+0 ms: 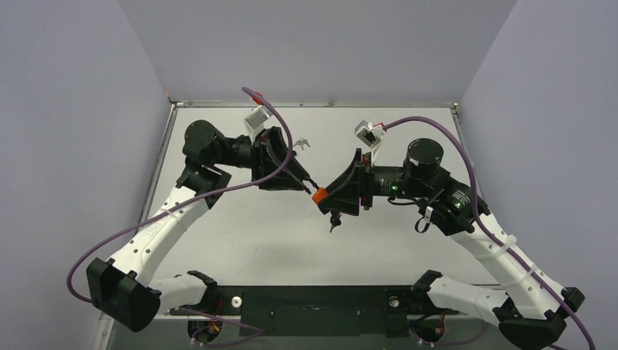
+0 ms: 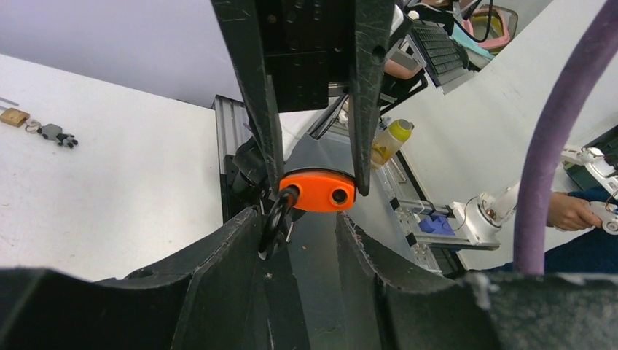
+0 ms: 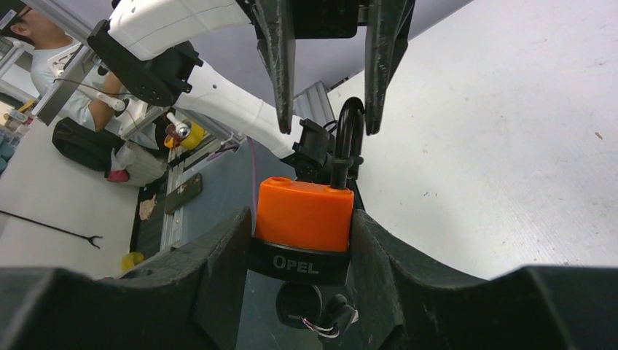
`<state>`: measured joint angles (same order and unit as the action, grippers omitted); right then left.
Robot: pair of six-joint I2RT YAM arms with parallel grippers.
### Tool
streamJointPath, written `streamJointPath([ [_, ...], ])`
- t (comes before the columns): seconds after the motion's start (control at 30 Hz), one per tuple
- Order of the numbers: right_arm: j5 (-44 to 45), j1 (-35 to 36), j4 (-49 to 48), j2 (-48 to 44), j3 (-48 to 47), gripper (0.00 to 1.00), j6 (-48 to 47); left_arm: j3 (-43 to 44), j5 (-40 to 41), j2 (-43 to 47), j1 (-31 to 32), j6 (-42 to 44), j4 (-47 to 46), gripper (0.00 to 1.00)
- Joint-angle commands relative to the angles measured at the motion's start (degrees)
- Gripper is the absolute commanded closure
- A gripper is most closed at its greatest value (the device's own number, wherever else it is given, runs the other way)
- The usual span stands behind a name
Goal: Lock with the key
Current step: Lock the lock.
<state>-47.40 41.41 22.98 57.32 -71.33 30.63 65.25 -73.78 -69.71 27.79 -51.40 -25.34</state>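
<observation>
An orange padlock point(image 1: 318, 195) marked OPEL point(image 3: 302, 215) is held in mid-air by its body in my shut right gripper point(image 3: 302, 217). A black-headed key point(image 3: 299, 300) sits in its underside and hangs below it in the top view point(image 1: 334, 219). The black shackle point(image 3: 348, 135) stands open: one leg is in the body, and the other hole point(image 2: 339, 195) is empty. My left gripper point(image 2: 299, 219) is open, its jaws on either side of the shackle point(image 2: 275, 222). The shackle lies against one finger point(image 2: 240, 240).
A small brass padlock point(image 2: 14, 116) with a bunch of keys point(image 2: 58, 136) lies on the white table, at the back centre in the top view point(image 1: 301, 144). The two arms meet tip to tip over mid-table. Purple cables loop above both arms.
</observation>
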Motion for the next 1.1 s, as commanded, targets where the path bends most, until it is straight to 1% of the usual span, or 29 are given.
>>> streamJointPath([
  [0.0, -0.35, 0.78, -3.32, 0.48, -4.32, 1.00, -0.13, 0.54, -1.81, 2.45, 0.76, 2.48, -0.79, 0.61],
  [0.2, -0.17, 1.46, -2.69, 1.56, -5.40, 1.00, -0.53, 0.92, -1.57, 2.42, 1.27, 4.62, 2.14, 0.65],
  [0.43, 0.42, 2.19, -1.54, 1.96, -5.81, 1.00, -1.37, 1.62, -0.63, 2.43, 1.39, 6.97, 5.97, 0.73],
  [0.57, 0.84, 2.27, -0.48, 2.08, -6.16, 1.00, -2.11, 1.89, -0.26, 2.06, 1.54, 7.98, 7.51, 0.82],
  [0.67, 1.91, 2.36, 0.91, 2.17, -6.46, 1.00, -3.44, 2.24, 0.20, 2.06, 1.87, 8.95, 8.86, 1.00],
  [0.73, 3.98, 2.31, 2.58, 2.29, -7.02, 0.96, -4.90, 2.74, 1.49, 2.15, 1.97, 9.98, 10.54, 1.00],
  [0.77, 4.99, 2.29, 3.16, 2.24, -7.09, 0.86, -5.46, 3.02, 3.12, 2.35, 1.94, 10.52, 12.48, 1.00],
  [0.8, 7.79, 2.32, 3.81, 2.02, -6.99, 0.78, -6.41, 3.91, 5.34, 2.41, 1.92, 12.30, 13.90, 1.00],
  [0.83, 9.66, 2.30, 3.91, 1.79, -6.85, 0.60, -6.82, 4.57, 6.60, 2.44, 1.92, 13.39, 17.52, 1.00],
  [0.87, 14.45, 2.28, 4.00, 1.21, -6.35, 0.50, -6.99, 5.82, 9.52, 2.46, 1.92, 15.00, 19.28, 1.00],
  [0.9, 18.33, 2.23, 3.91, 0.82, -6.05, 0.37, -7.12, 6.96, 10.80, 2.60, 1.92, 15.58, 21.89, 1.00],
  [0.97, 21.78, 1.63, 2.47, -0.22, -5.02, 0.25, -7.36, 8.49, 14.95, 2.90, 1.92, 16.53, 24.27, 1.00],
  [1.0, 22.15, 0.66, 1.39, -1.08, -3.99, 0.23, -7.18, 9.02, 18.05, 3.04, 1.92, 16.84, 24.76, 1.00],
  [1.03, 22.04, -0.11, -1.57, -1.51, -3.33, 0.19, -6.40, 10.18, 19.85, 3.36, 1.92, 17.02, 27.15, 1.00],
  [1.07, 21.01, -2.83, -3.53, -2.35, -1.61, 0.17, -5.60, 10.87, 22.94, 3.49, 1.96, 17.34, 28.74, 1.00],
])
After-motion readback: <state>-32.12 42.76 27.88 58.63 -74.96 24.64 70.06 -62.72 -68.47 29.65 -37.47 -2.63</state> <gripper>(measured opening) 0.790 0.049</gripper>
